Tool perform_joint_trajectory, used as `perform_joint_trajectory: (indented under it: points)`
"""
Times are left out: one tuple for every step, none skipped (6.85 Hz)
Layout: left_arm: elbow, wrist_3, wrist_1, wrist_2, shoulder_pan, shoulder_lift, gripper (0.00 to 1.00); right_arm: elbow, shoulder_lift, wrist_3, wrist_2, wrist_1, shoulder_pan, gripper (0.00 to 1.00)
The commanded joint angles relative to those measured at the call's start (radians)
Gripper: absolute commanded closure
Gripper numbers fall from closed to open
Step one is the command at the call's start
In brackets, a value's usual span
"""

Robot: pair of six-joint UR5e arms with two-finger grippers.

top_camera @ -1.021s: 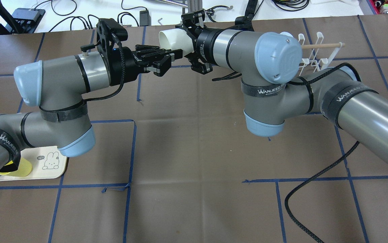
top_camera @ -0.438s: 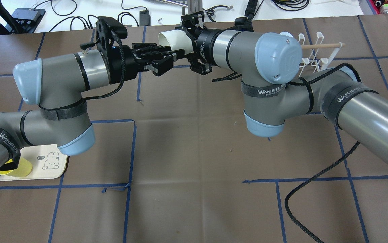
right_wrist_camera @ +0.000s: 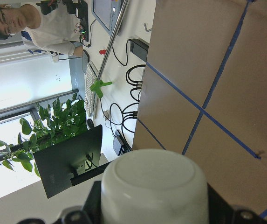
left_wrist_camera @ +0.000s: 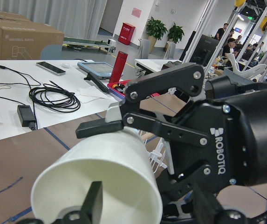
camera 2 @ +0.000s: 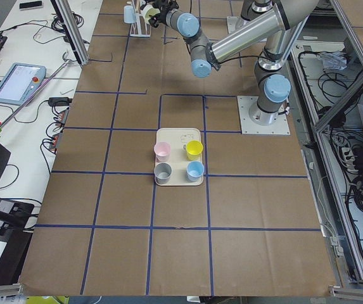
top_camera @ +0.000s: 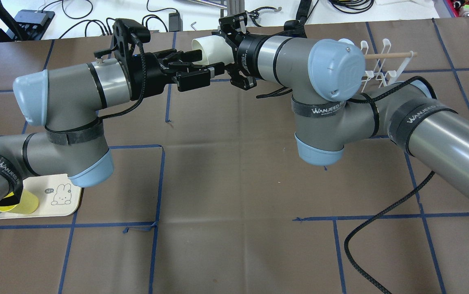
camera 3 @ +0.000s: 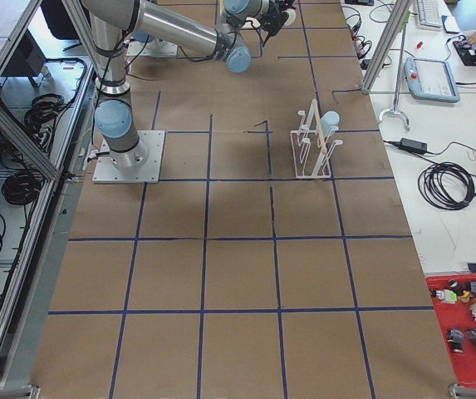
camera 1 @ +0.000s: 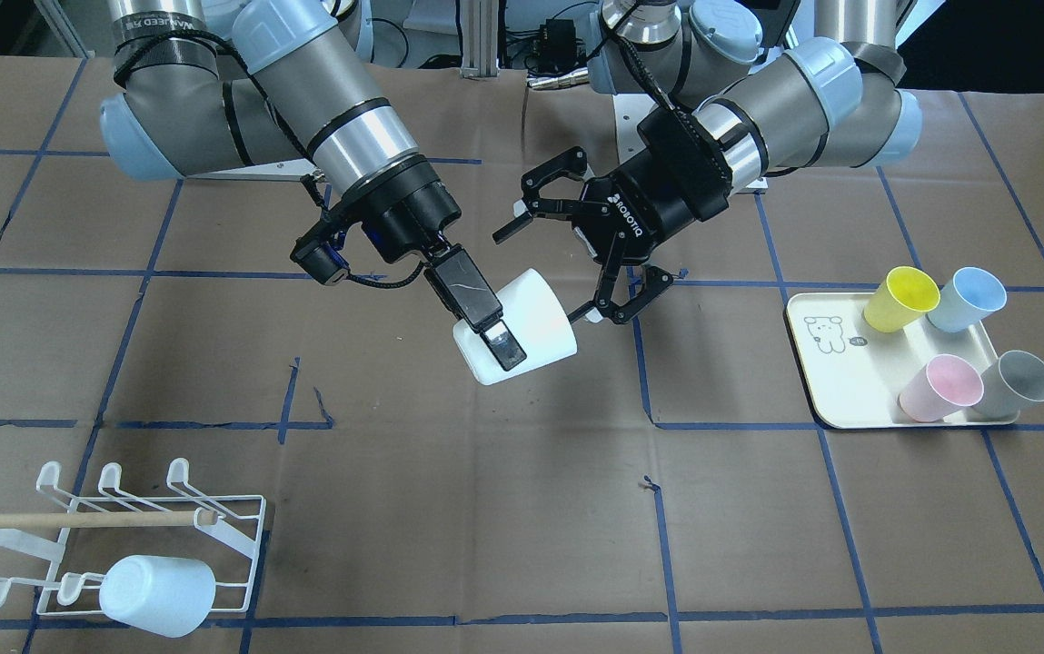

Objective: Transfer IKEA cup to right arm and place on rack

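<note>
The white IKEA cup hangs in mid-air, tilted, with its mouth toward the left arm. My right gripper is shut on the cup's body. The right wrist view shows the cup's base between its fingers. My left gripper is open and spread wide, with its fingertips at the cup's rim. The left wrist view shows the cup's open mouth close up. The white wire rack with its wooden dowel stands far off, and a pale cup hangs on it.
A cream tray holds yellow, blue, pink and grey cups on the left arm's side. A black cable trails over the brown table. Cables and a pendant lie beyond the table's far edge.
My left gripper has turned at the wrist, its fingers have spread wider, and it has shifted slightly toward the table's far edge. The right arm and the cup have stayed put.
</note>
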State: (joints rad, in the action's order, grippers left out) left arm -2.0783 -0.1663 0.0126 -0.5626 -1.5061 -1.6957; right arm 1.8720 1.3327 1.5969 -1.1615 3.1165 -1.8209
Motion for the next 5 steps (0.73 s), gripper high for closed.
perform_joint_trajectory:
  points:
    - [-0.009, 0.007, 0.009, 0.013, 0.102, 0.026, 0.02, -0.008, -0.006, -0.002, -0.01, 0.004, 0.015, 0.81]
    - [-0.012, 0.008, 0.032, 0.013, 0.144, 0.046, 0.02, -0.02, -0.021, -0.015, -0.021, 0.008, 0.046, 0.81]
    - [0.006, 0.008, 0.097, -0.002, 0.156, 0.059, 0.02, -0.054, -0.042, -0.107, -0.053, 0.011, 0.104, 0.82]
    - [0.035, 0.008, 0.183, -0.098, 0.156, 0.067, 0.02, -0.08, -0.053, -0.255, -0.056, 0.011, 0.164, 0.83]
    - [0.102, 0.008, 0.293, -0.234, 0.152, 0.062, 0.02, -0.082, -0.053, -0.416, -0.055, 0.013, 0.216, 0.85]
